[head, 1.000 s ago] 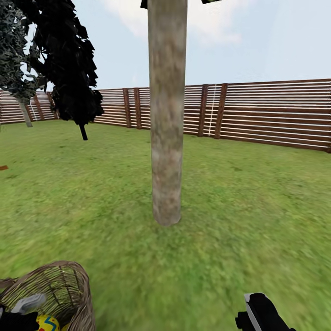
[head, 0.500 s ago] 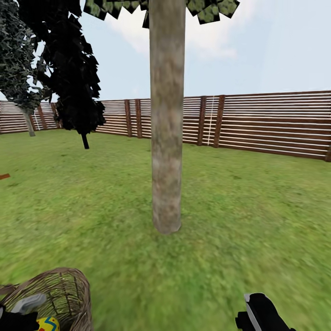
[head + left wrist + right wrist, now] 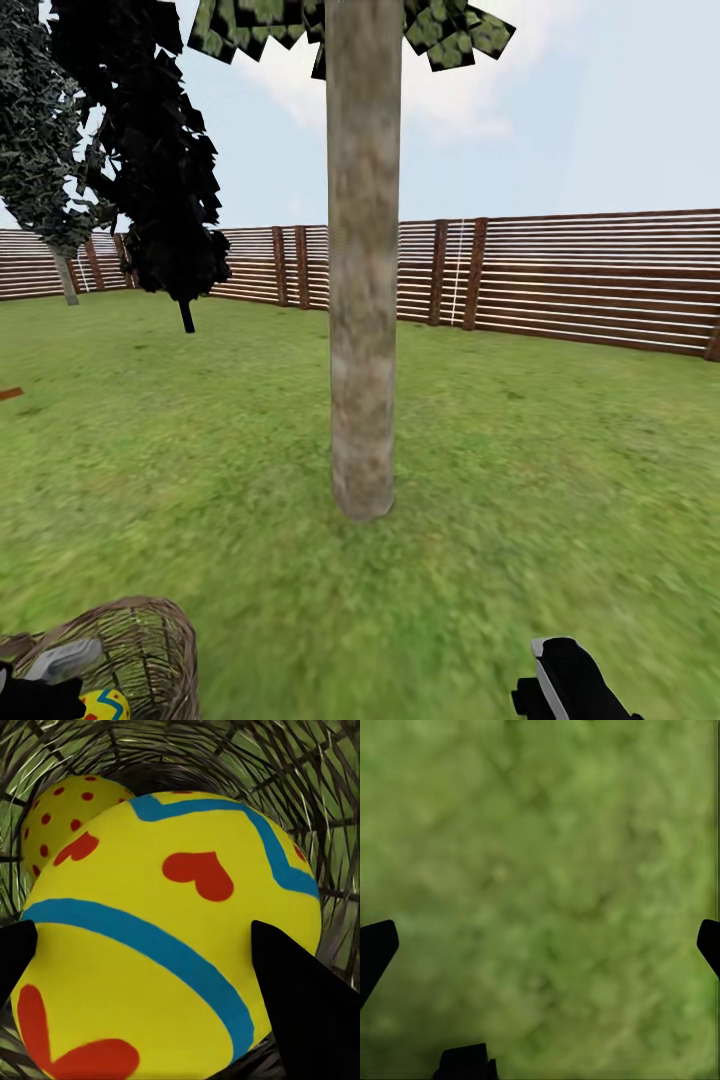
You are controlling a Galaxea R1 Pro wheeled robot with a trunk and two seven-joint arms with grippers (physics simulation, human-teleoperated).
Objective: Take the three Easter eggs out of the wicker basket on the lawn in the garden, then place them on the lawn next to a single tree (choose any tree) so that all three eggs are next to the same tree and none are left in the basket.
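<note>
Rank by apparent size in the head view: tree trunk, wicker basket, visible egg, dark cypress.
1. tree trunk, the tallest span in frame.
2. dark cypress; it stands farther back, so its true size is unsure.
3. wicker basket, cut off by the frame edge.
4. Easter egg, partly seen.

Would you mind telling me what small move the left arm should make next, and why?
Probably close the left end effector on the egg: its fingers straddle the egg inside the basket, though whether they already grip it is unclear. The tree stands just ahead.
</note>
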